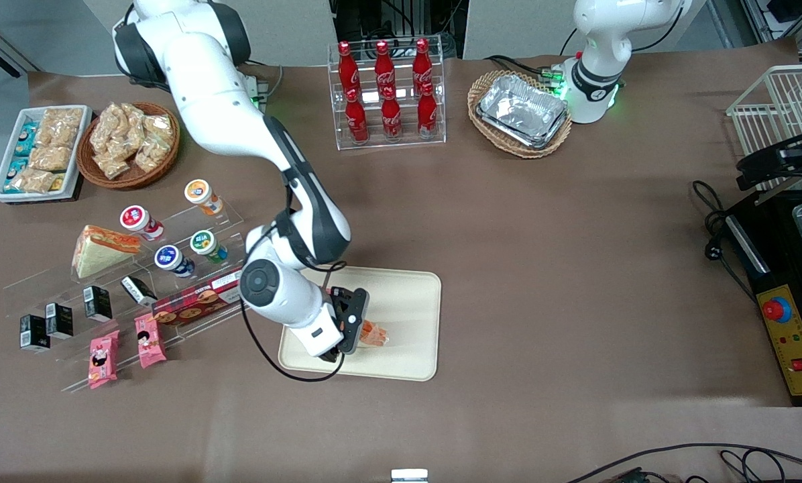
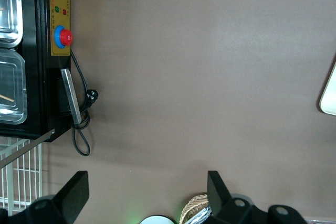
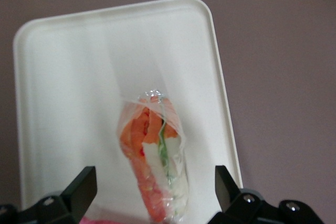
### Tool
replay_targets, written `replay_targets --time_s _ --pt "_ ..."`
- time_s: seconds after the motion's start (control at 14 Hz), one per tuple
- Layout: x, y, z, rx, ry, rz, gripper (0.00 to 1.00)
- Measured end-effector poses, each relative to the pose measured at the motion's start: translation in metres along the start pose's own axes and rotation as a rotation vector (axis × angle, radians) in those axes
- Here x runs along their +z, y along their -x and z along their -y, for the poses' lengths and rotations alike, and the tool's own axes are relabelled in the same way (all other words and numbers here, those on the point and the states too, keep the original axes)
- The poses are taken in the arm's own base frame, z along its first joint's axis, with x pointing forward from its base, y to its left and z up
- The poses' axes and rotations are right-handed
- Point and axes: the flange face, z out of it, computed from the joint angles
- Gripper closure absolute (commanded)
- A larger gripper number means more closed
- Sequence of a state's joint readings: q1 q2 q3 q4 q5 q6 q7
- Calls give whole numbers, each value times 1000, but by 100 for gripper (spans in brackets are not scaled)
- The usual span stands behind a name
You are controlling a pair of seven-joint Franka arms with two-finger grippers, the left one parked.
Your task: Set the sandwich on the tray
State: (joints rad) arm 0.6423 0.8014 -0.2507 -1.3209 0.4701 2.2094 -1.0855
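We start with the tray (image 1: 401,295), which lies flat on the brown table (image 1: 542,235), nearer the front camera than the bottle rack (image 1: 387,94). Above its working-arm end hangs the gripper (image 1: 355,329). In the right wrist view its fingers (image 3: 79,187) stand spread wide, well apart from the wrap on either side, so nothing is pinched. The sandwich (image 3: 155,161) rests on the tray between them, filling edge up and leaning slightly. A second sandwich (image 1: 102,248) sits on the acrylic display steps (image 1: 193,221) toward the working arm's end. We judge the placement essentially done. Risks from here: a finger catching the loose clear wrap on withdrawal and dragging or toppling the wedge, or a sideways retreat nudging it toward the low rim.
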Motion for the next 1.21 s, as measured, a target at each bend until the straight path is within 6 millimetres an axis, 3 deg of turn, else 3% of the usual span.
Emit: replay_targets --time_s 0.14,0.29,0.5,0.64,0.86,1.21 --pt "-44 -3 -1 15 -31 -33 0" --pt "-100 6 -4 43 -83 -49 0" --pt "-187 51 -13 143 -175 -47 0" --pt "-234 87 -20 196 -208 -52 0" --pt "-287 131 -20 328 -213 -16 0" --pt "-372 180 15 648 -72 184 0"
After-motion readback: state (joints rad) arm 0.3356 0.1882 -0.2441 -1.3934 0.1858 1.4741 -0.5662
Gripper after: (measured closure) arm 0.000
